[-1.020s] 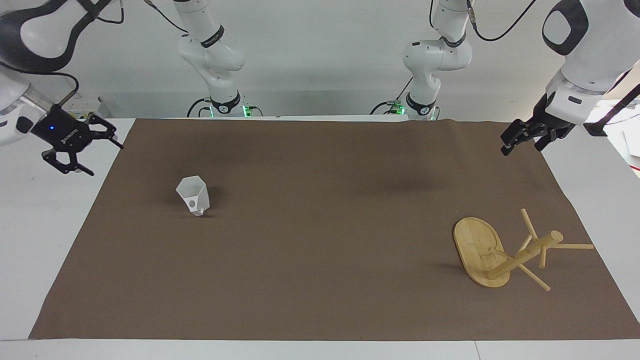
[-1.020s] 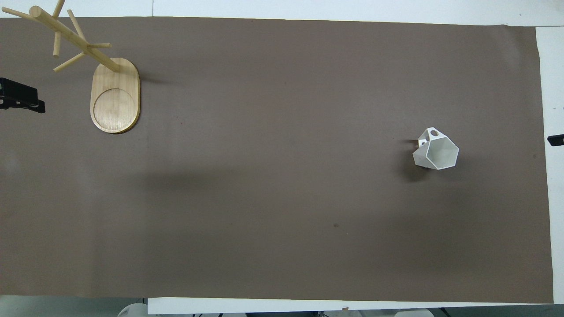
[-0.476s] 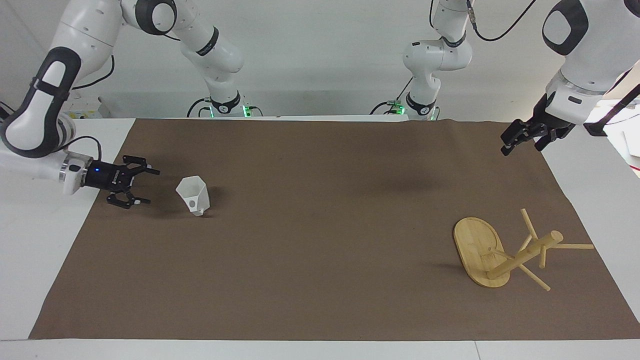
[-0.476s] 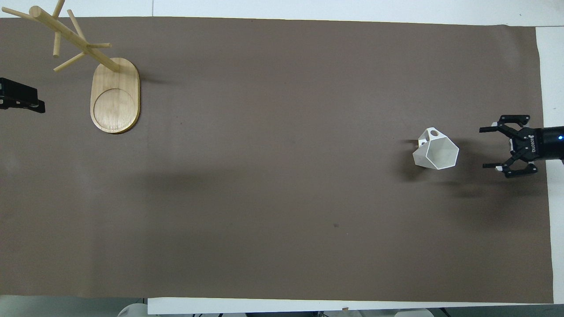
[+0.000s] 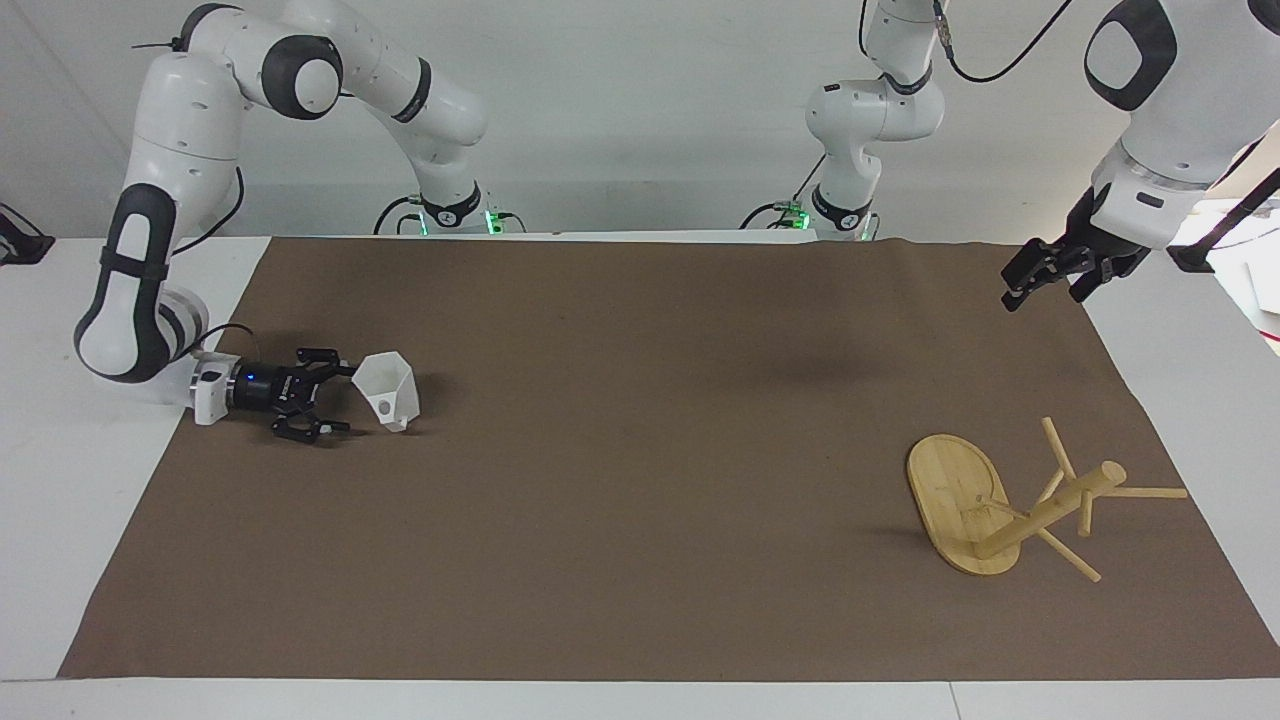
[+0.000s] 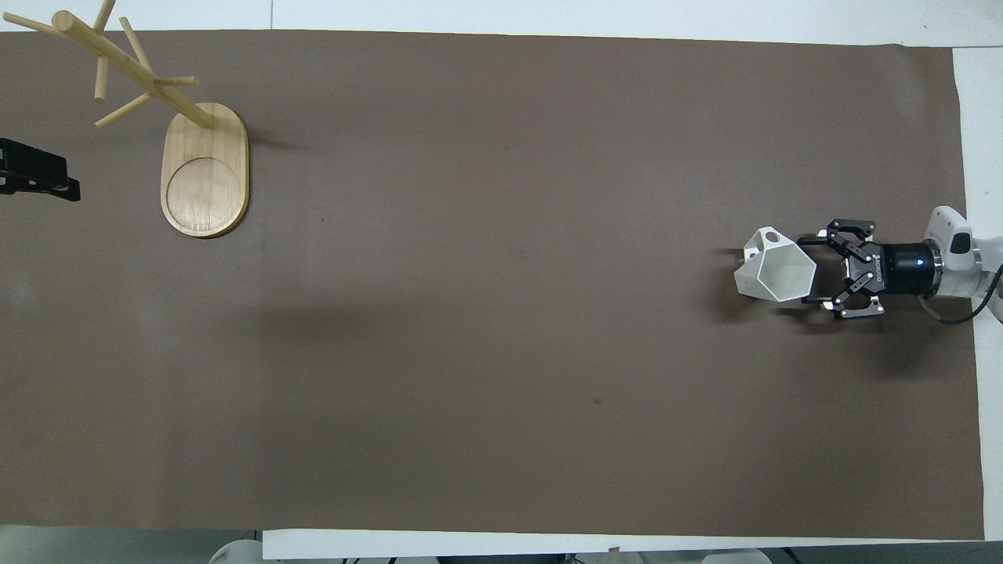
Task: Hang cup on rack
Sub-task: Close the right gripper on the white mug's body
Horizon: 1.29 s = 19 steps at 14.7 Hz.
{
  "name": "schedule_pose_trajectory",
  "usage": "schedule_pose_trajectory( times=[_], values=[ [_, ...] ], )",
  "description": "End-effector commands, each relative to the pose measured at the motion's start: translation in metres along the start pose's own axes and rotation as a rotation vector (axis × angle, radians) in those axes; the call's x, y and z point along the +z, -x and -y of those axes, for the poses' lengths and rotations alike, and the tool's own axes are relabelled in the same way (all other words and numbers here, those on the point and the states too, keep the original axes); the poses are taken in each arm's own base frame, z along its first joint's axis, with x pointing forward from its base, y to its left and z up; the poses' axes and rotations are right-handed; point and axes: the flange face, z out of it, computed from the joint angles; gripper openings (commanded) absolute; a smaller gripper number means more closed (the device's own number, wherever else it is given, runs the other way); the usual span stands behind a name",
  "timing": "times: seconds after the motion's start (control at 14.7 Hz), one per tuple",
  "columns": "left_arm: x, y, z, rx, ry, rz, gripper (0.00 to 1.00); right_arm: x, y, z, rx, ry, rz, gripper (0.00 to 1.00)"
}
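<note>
A: Closing on the cup (image 5: 388,391) is the step in hand, I'd judge. The right gripper (image 5: 342,399) lies low and level over the brown mat (image 5: 640,560) at the right arm's end of the table, its fingers spread wide and reaching to the cup's wall, one on either flank, not yet pinching.

B: How should it go?

A: Push in a little deeper so the pads take the faceted wall below the rim, then squeeze slowly. The cup tapers to a narrow base and looks tippy, so a nudge from one finger first could knock it over. The squared handle (image 6: 752,252) points away from the gripper, which leaves it free for a peg later.

B: And the rack (image 5: 1010,505)?

A: Well apart, at the left arm's end, farther from the robots than the cup. The left gripper (image 5: 1040,277) waits in the air over the mat's edge there; it is fully open.

B: What changed?

A: Half a second back the right gripper was clear of the cup; a second back it hung high off the mat's edge. Cup, rack and left gripper have not moved.
</note>
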Motion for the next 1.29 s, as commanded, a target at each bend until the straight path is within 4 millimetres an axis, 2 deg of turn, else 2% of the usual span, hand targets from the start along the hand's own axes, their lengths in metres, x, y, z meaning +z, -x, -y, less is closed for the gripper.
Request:
schedule_pose_trajectory(
  times=[0.0, 0.41, 0.82, 1.22],
  values=[
    [0.0, 0.004, 0.003, 0.009, -0.011, 0.001, 1.0, 0.021, -0.011, -0.01, -0.051, -0.018, -0.033, 1.0],
    [0.0, 0.004, 0.003, 0.011, -0.011, 0.001, 1.0, 0.027, -0.011, -0.007, -0.092, -0.038, -0.043, 1.0],
    [0.0, 0.004, 0.003, 0.009, -0.011, -0.001, 1.0, 0.051, -0.004, 0.007, -0.105, -0.077, -0.063, 1.0],
    [0.0, 0.004, 0.003, 0.009, -0.011, 0.001, 1.0, 0.058, -0.002, 0.012, -0.127, -0.086, -0.072, 1.0]
  ],
)
